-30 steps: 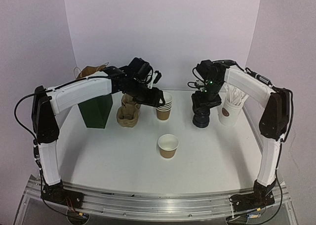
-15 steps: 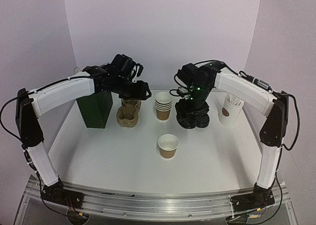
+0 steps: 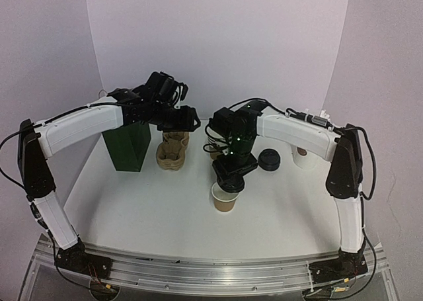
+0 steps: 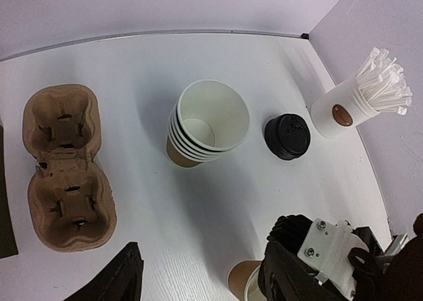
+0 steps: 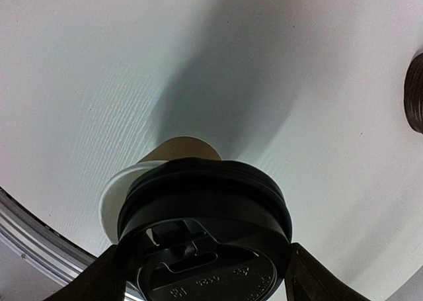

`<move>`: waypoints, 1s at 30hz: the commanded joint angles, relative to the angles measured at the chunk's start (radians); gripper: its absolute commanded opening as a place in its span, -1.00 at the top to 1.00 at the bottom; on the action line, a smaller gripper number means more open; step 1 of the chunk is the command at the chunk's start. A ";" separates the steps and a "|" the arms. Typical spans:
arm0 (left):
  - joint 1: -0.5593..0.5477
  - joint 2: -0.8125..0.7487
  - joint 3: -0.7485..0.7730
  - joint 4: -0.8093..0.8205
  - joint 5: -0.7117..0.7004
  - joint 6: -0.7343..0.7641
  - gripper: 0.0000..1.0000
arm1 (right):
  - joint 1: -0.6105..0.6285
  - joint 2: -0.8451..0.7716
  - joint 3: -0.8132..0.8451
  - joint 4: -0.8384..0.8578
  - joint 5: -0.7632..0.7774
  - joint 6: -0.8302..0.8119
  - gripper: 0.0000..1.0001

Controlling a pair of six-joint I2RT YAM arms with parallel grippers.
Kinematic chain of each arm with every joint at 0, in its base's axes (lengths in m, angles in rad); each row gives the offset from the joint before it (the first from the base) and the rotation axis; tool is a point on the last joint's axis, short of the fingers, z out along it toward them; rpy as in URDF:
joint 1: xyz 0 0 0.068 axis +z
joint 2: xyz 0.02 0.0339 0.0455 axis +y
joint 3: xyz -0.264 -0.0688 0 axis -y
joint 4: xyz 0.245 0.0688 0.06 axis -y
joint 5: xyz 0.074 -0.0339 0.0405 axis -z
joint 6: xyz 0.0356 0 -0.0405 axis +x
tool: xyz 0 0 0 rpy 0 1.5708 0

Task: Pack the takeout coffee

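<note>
A single brown paper cup [image 3: 225, 200] with a white inside stands at the table's middle front. My right gripper [image 3: 229, 174] hangs right over it, shut on a black dome lid [image 5: 205, 235]. In the right wrist view the lid sits between both fingers, covering most of the cup [image 5: 184, 149], whose white rim shows at the lid's left edge. Whether the lid touches the rim I cannot tell. My left gripper [image 3: 180, 120] hovers open and empty at the back, above the pulp carrier. Its wrist view shows the cup [image 4: 241, 279] at the bottom edge.
A brown pulp cup carrier [image 4: 66, 169] lies back left, beside a dark green bag [image 3: 129, 149]. A stack of lidless brown cups [image 4: 208, 122] stands behind the right arm. A stack of black lids [image 3: 269, 160] and a white cup of wrapped sticks [image 4: 350, 109] sit back right.
My right arm has swung from the lid stack at the back right to the front left, carrying a lid to over the single cup. My left arm drew back from the cup stack, then held.
</note>
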 commanded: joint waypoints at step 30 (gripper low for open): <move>-0.003 -0.037 -0.010 0.043 -0.024 -0.011 -0.24 | 0.037 0.055 0.059 -0.007 -0.049 -0.023 -0.57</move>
